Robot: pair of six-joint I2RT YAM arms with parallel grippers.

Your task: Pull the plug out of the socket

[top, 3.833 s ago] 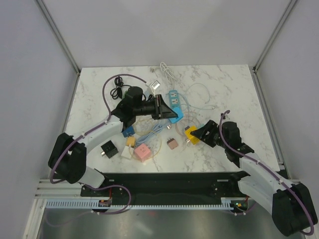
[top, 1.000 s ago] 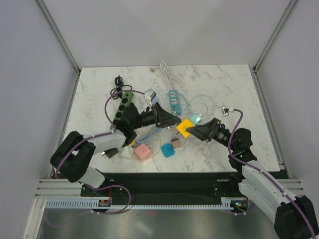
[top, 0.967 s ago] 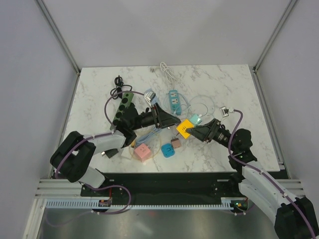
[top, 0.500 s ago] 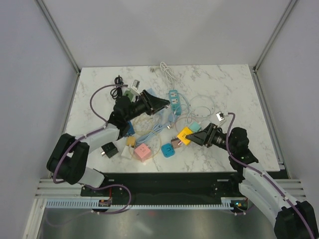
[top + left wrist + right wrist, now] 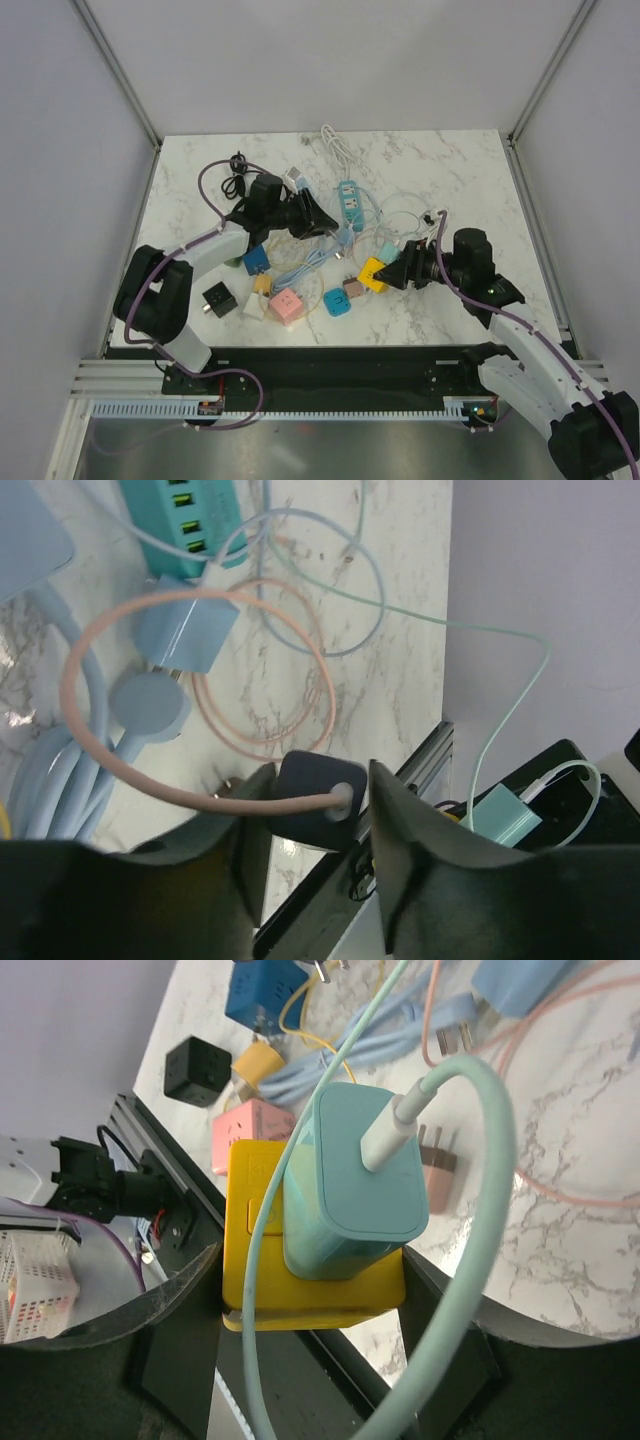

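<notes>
Two sets of jaws are occupied. The right gripper (image 5: 315,1305) has its jaws set fairly wide on opposite sides of the yellow socket cube (image 5: 250,1205). The mint plug (image 5: 350,1175) is seated in the face of the cube that looks at the wrist camera. The plug is a smooth, rounded mint-green block, longer than it is wide. Its long axis runs along the cube's face, away from the jaws, while its body stands out of the socket towards the wrist. A white connector sits in its outer face, and from it a mint cable (image 5: 497,1190) loops round and down past the cube. From above, socket and plug lie nearer the arm bases than the teal power strip (image 5: 348,200) and a little to its right, with the plug on the strip side of the cube.

The left gripper (image 5: 315,780) is just left of the strip's near end. Its jaws are narrow, with a navy plug (image 5: 315,800) between them, apparently pinched, though the contact is dim. A pink cable (image 5: 66,695) runs from it in a loop over the marble bench (image 5: 400,540).
</notes>
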